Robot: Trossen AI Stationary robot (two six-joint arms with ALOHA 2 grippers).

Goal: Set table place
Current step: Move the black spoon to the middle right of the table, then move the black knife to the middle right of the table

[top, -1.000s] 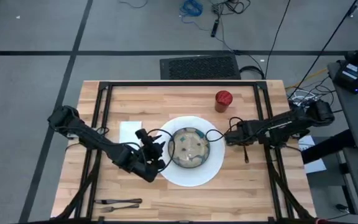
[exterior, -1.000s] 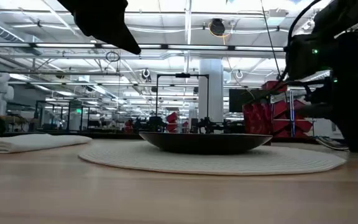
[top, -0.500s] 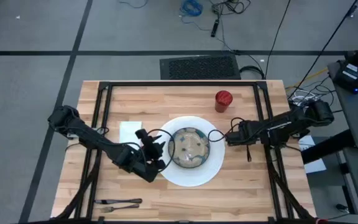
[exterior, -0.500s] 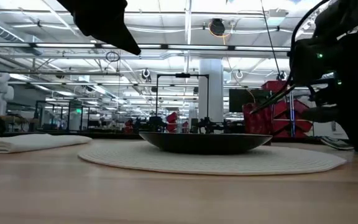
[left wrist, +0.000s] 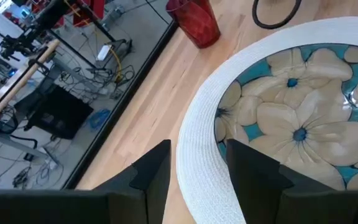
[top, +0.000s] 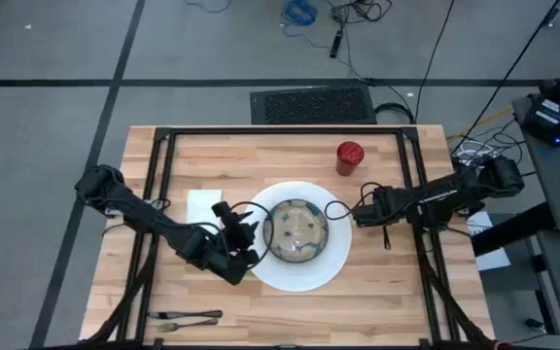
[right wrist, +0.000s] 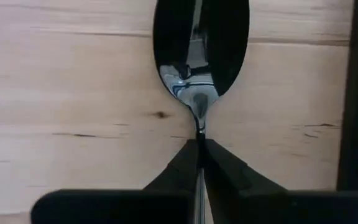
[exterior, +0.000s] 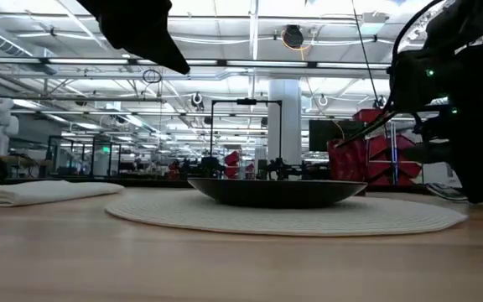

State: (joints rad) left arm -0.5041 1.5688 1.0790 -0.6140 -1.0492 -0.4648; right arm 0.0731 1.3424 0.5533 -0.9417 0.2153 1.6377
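Observation:
A speckled bowl (top: 297,233) with a flower pattern sits on the large white placemat (top: 299,279) at the table's middle. My left gripper (top: 251,236) hovers open at the placemat's left rim (left wrist: 197,155), one finger on each side of it, touching nothing. Right of the placemat, my right gripper (top: 385,222) is shut on a dark metal spoon (top: 387,238). The red cup (top: 349,156) stands behind the placemat. A folded white napkin (top: 202,204) lies flat to the placemat's left. My right gripper pinches the spoon's neck (right wrist: 199,134), just behind its bowl (right wrist: 201,56), between its two fingertips. The fingers lie along the spoon, and its bowl sticks out past them over the bare wood. Whether the spoon touches the table I cannot tell.
A fork and a knife (top: 185,319) lie side by side near the table's front left edge. The black frame rails (top: 280,131) run around the tabletop. Bare wood shows right of the placemat and along the front edge.
My right gripper has shifted a little with the spoon, which now shows slightly farther from the near edge in the high view. The hold is unchanged.

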